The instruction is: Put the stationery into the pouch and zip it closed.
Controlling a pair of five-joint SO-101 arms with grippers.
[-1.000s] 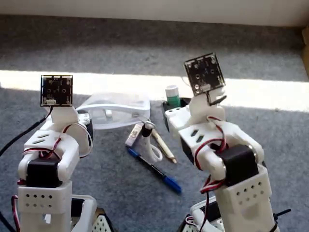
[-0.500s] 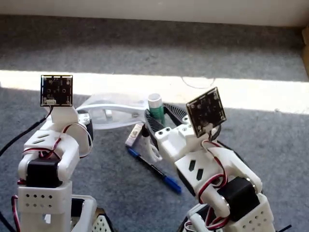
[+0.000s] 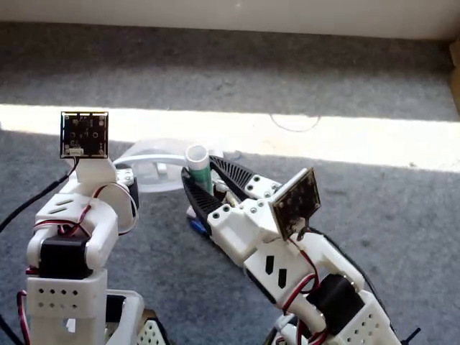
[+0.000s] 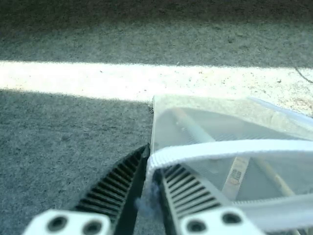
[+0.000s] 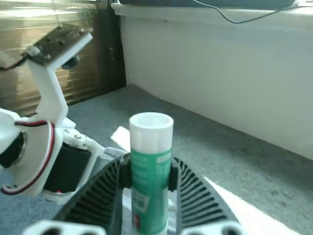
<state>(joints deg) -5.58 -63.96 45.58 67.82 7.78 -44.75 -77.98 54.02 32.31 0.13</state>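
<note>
Gripping a green glue stick (image 3: pixel 199 175) by its body, white cap up and upright, the right gripper (image 3: pixel 200 167) held it clear of the floor at the right end of the pouch (image 3: pixel 154 171), as seen from the high view. Whether stick and pouch touched could not be told. The pouch, of clear plastic with a white zip edge (image 4: pixel 220 149), lay on the grey carpet (image 3: pixel 374 215) between the two arms, its mouth gaping. The left gripper (image 4: pixel 148 152) was pinched narrow on the corner of that zip edge. A pencil (image 4: pixel 193 129) and a barcoded item (image 4: pixel 235 175) showed through the plastic. A blue pen (image 3: pixel 195 224) lay on the carpet just below the right gripper, mostly hidden by the arm. A band of sunlight (image 3: pixel 374 140) crossed the carpet behind the pouch, with a thin cable (image 3: pixel 295 123) at its far edge.
</note>
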